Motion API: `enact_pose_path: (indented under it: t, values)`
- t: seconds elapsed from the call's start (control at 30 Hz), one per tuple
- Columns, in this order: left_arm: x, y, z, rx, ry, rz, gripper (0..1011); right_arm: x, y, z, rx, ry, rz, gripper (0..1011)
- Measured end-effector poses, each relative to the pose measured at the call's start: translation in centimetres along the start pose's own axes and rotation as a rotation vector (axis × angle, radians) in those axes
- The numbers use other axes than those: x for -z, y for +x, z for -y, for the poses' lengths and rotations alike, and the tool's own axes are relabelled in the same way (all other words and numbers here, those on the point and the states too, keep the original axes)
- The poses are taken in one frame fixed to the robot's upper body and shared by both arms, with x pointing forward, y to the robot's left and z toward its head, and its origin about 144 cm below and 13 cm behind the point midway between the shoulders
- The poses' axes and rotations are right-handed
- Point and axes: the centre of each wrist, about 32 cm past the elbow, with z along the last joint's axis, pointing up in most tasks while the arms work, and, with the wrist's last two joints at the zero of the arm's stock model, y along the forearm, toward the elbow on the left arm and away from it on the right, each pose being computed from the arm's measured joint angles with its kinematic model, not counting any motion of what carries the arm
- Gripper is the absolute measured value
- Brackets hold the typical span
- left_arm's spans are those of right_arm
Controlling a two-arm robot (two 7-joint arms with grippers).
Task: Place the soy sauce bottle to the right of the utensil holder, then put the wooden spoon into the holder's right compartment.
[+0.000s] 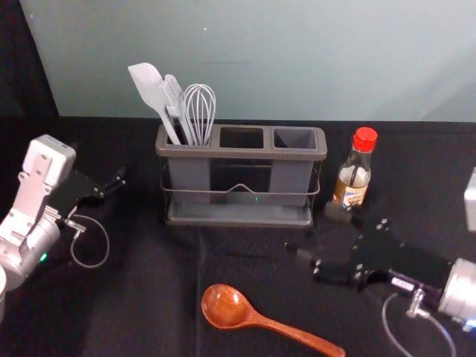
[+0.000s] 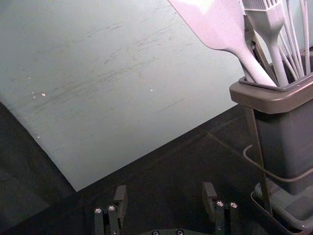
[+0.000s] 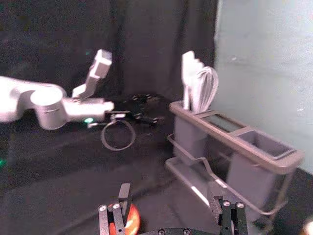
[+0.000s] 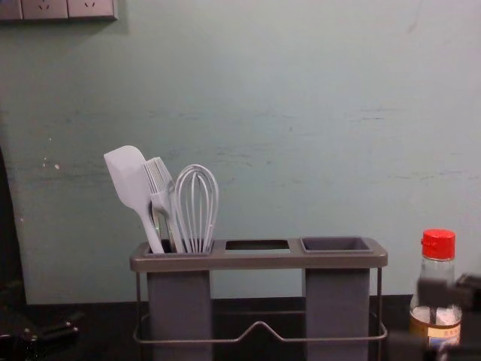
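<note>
With my left gripper (image 1: 104, 178) at left and my right gripper (image 1: 307, 228) at near right both spread, I count one soy sauce bottle (image 1: 353, 178) right of one utensil holder (image 1: 238, 154), one wooden spoon (image 1: 227, 306) nearer, and one spatula (image 1: 147, 83), one brush (image 1: 173, 93), one whisk (image 1: 199, 104), their lower ends hidden.

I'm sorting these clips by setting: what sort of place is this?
Most likely a robotics lab or test station, not a real kitchen: a robot's left arm and right arm reach over a black surface bearing a utensil holder, a soy sauce bottle and a wooden spoon.
</note>
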Motion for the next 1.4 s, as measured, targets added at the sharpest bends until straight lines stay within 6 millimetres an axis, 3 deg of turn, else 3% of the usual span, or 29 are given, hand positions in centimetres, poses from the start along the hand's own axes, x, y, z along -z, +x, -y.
enact_pose_path:
  t: [0.37,0.57,0.87,1.4]
  values:
    - [0.0,0.0,0.0,0.0,0.0,0.0,1005,0.6,-0.6,-3.5,-0.14,-0.097,-0.003,1004]
    - [0.0,0.0,0.0,0.0,0.0,0.0,1005,-0.7,-0.7,-7.0,-0.221,-0.211,0.016,1004]
    - [0.0,0.0,0.0,0.0,0.0,0.0,1005,-1.4,-0.7,-10.4,-0.279,-0.396,-0.016,1004]
    - [0.0,0.0,0.0,0.0,0.0,0.0,1005,-1.4,-1.2,-12.7,-0.275,-0.524,-0.033,1004]
